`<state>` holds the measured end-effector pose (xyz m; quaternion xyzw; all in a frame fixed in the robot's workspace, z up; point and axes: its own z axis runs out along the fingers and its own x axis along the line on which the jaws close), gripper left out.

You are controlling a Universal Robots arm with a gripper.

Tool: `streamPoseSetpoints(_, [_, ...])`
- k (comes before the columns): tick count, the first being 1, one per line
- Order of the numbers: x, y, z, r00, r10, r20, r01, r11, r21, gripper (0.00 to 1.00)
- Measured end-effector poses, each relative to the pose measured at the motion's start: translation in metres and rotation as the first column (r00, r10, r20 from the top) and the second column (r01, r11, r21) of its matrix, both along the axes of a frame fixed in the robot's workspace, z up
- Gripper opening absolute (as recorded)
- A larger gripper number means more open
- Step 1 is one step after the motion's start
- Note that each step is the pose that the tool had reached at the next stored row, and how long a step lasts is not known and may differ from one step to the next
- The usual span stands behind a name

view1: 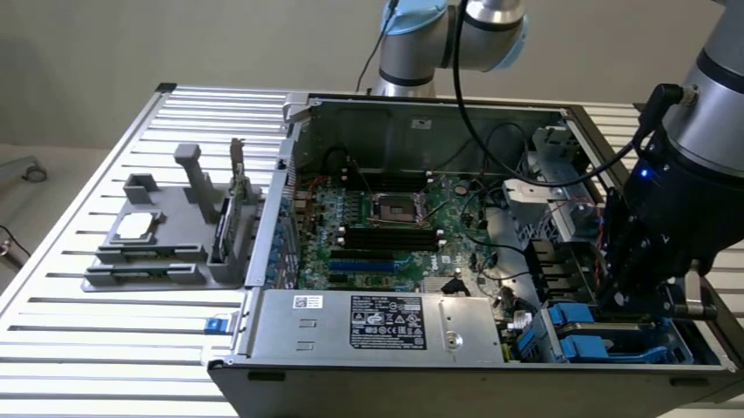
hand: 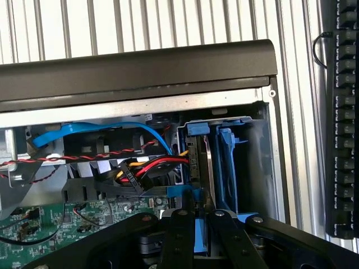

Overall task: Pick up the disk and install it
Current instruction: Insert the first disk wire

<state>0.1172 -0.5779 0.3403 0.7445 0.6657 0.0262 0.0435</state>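
A ribbed aluminium table (view1: pixel 104 348) of long parallel slats carries everything, and on it lies an open computer case (view1: pixel 465 383), a dark steel box with its side panel off. The exterior view takes in the whole interior: the green motherboard (view1: pixel 384 226) with its square socket and black memory slots, the plain grey power supply (view1: pixel 384 324) with a white printed label along the near wall, and loose black cables crossing above. That view also shows a grey plastic fixture (view1: pixel 163 248) well apart on the exterior view's left, holding a small square silver chip (view1: pixel 136 225). The wrist view looks down close at the case's corner, showing what the wide shot cannot: the grey metal drive cage (hand: pixel 238 162) with blue plastic parts, a flat blue data cable (hand: pixel 101 131) curving behind it, and red, yellow and black wires bunched beside it. The arm's dark body stands over the case's corner at the exterior view's right, with the gripper (view1: pixel 630 306) lowered into the bay. In the wrist view the gripper (hand: pixel 196 216) has its black fingers (hand: pixel 178 235) drawn narrow, clamped on the disk (hand: pixel 195 208), which stands on edge in the cage's slot, its thin silver metal side and blue carrier frame showing between them.
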Motion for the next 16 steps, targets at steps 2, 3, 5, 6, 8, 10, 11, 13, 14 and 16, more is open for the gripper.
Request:
streamPoseSetpoints(2, [0.0, 0.0002, -0.0004, 1.0, 0.0, 0.0, 0.0, 1.0, -0.0003, 0.16])
streamPoseSetpoints(3, [0.0, 0.0002, -0.0005, 1.0, 0.0, 0.0, 0.0, 1.0, -0.0001, 0.16])
streamPoseSetpoints(5, [0.0002, 0.0002, -0.0006, 1.0, 0.0, 0.0, 0.0, 1.0, -0.0001, 0.16])
streamPoseSetpoints(6, [0.0004, 0.0002, -0.0006, 1.0, 0.0, 0.0, 0.0, 1.0, 0.0, 0.16])
streamPoseSetpoints(8, [0.001, 0.0003, -0.0006, 1.0, 0.0, -0.0001, 0.0, 1.0, -0.0001, 0.16])
streamPoseSetpoints(10, [0.0014, 0.0002, -0.0006, 1.0, 0.0, -0.0001, 0.0, 1.0, -0.0001, 0.16])
streamPoseSetpoints(11, [0.0016, 0.0002, -0.0007, 1.0, 0.0, 0.0, 0.0, 1.0, -0.0001, 0.16])
streamPoseSetpoints(13, [0.0018, 0.0002, -0.0008, 1.0, 0.0, 0.0, 0.0, 1.0, -0.0002, 0.16])
streamPoseSetpoints(14, [0.0018, 0.0002, -0.0008, 1.0, 0.0, 0.0, 0.0, 1.0, -0.0003, 0.16])
streamPoseSetpoints(16, [0.0018, 0.0002, -0.0011, 1.0, 0.0, 0.0, 0.0, 1.0, -0.0003, 0.16])
